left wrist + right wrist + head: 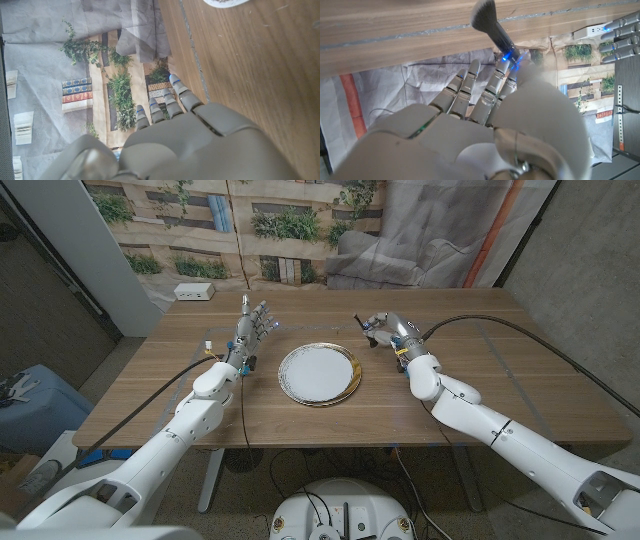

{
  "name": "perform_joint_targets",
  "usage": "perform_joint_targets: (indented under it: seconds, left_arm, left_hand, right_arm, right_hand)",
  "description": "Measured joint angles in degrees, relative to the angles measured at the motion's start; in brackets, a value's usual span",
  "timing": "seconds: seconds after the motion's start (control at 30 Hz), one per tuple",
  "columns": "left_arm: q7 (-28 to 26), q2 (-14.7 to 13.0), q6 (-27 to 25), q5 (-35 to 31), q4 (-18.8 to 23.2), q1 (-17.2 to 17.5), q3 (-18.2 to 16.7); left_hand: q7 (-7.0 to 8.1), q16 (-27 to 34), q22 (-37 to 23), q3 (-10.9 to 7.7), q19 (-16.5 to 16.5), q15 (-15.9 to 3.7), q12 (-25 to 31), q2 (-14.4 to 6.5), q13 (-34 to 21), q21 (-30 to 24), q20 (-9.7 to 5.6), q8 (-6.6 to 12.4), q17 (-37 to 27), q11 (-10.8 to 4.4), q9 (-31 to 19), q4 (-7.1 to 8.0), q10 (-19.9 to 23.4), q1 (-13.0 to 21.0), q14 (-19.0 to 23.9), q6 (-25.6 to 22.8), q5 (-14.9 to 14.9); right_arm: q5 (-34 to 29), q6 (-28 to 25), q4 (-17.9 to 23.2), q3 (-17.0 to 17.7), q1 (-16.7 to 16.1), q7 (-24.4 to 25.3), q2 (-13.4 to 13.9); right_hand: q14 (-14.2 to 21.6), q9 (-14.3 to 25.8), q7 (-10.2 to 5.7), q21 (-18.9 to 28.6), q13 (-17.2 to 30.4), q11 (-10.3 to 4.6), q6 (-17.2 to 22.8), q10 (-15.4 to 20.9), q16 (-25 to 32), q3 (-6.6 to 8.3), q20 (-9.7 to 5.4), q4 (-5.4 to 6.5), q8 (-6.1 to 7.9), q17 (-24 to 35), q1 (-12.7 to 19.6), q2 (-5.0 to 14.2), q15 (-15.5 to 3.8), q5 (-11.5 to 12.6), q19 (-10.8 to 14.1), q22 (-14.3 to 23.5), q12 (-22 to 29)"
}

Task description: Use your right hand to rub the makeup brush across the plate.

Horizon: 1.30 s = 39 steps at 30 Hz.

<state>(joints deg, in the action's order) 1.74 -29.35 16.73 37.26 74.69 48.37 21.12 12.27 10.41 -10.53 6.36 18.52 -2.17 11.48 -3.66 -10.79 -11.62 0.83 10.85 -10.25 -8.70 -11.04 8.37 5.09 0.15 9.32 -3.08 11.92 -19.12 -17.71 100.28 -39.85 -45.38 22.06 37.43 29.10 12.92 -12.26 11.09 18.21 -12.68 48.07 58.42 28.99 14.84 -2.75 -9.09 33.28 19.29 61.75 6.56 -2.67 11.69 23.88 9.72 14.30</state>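
The plate (319, 374), white with a gold rim, lies on the wooden bench (500, 380) about midway between its left and right edges, a little toward the near edge. The right hand (388, 332) is over the bench to the right of the plate and a bit farther back, apart from the rim. It holds the makeup brush (492, 25): in the right wrist view the dark handle is pinched at the tips of the fingers (496, 80), and the pale bristles fan out against the bench top. In the head view the brush is too small to make out clearly beside the hand. The left hand (251, 330) stands to the left of the plate, its fingers (177, 95) straight, apart and holding nothing, pointing toward the far edge. A white power strip (194, 292) lies near the far left corner of the bench.
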Motion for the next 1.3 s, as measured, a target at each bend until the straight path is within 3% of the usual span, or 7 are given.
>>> perform_joint_targets:
  seconds: [0.63, 1.3]
  left_arm:
    - [0.01, -0.01, 0.0, 0.01, 0.01, 0.01, 0.0]
    - [0.0, -0.01, 0.04, 0.01, 0.01, 0.02, 0.0]
  left_hand:
    - [0.0, 0.0, 0.0, 0.0, 0.0, 0.0, 0.0, 0.0, 0.0, 0.0, 0.0, 0.0, 0.0, 0.0, 0.0, 0.0, 0.0, 0.0, 0.0, 0.0, 0.0]
    - [0.0, 0.0, 0.0, 0.0, 0.0, 0.0, 0.0, 0.0, 0.0, 0.0, 0.0, 0.0, 0.0, 0.0, 0.0, 0.0, 0.0, 0.0, 0.0, 0.0, 0.0]
  right_arm:
    - [-14.58, -1.26, -4.01, -3.9, 3.48, -1.11, 3.47]
    - [-22.51, -1.12, -9.52, -6.51, 6.2, -4.15, 4.53]
  right_hand:
    - [0.0, -0.02, 0.0, 0.0, 0.02, 0.0, 0.0, 0.0, 0.0, 0.0, 0.0, 0.0, -0.01, -0.01, 0.0, 0.0, 0.0, -0.18, 0.0, 0.0, -0.01]
    - [0.0, 0.01, 0.0, 0.0, 0.11, 0.0, 0.0, 0.0, -0.3, 0.0, 0.0, 0.0, -0.03, -0.01, 0.01, -0.01, 0.0, -0.22, 0.0, 0.0, -0.17]
